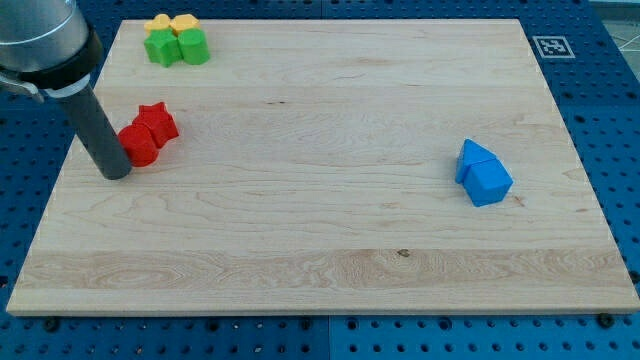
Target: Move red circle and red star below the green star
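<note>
Camera view showed my tip [116, 174] resting on the board [330, 230], touching the left side of the red circle [139, 143]; the red star [157, 121] sat against that circle, well below the green star [160, 48].

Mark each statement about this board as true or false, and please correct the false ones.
1. My tip stands just to the view's left of the two red blocks. True.
2. The red blocks lie apart from each other. False: they sit pressed together as one pair.
3. The green blocks are near the view's top left corner, with the yellow blocks directly above them in the view. True.
4. The blue blocks are at the view's left edge. False: they are on the view's right side of the wooden board.
5. The red blocks are below the green ones in the view. True, though somewhat to the left of them.
</note>
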### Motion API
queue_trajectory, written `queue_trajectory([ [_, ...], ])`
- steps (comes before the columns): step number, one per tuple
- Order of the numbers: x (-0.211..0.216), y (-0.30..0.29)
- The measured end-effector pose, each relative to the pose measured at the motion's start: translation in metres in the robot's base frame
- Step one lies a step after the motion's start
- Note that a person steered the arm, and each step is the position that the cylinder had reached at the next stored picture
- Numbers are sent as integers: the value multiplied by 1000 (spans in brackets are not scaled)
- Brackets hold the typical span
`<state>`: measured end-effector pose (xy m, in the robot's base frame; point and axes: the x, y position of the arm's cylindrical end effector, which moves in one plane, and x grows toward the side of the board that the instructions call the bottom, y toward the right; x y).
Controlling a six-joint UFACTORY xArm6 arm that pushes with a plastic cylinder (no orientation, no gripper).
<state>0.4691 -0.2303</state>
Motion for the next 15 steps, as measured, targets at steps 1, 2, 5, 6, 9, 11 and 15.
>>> queue_trajectory([
  [1,0,13],
  [2,-2,26],
  [5,-16,32],
  [6,-14,31],
  [9,-23,25],
  [11,-47,27],
  [15,-98,29],
])
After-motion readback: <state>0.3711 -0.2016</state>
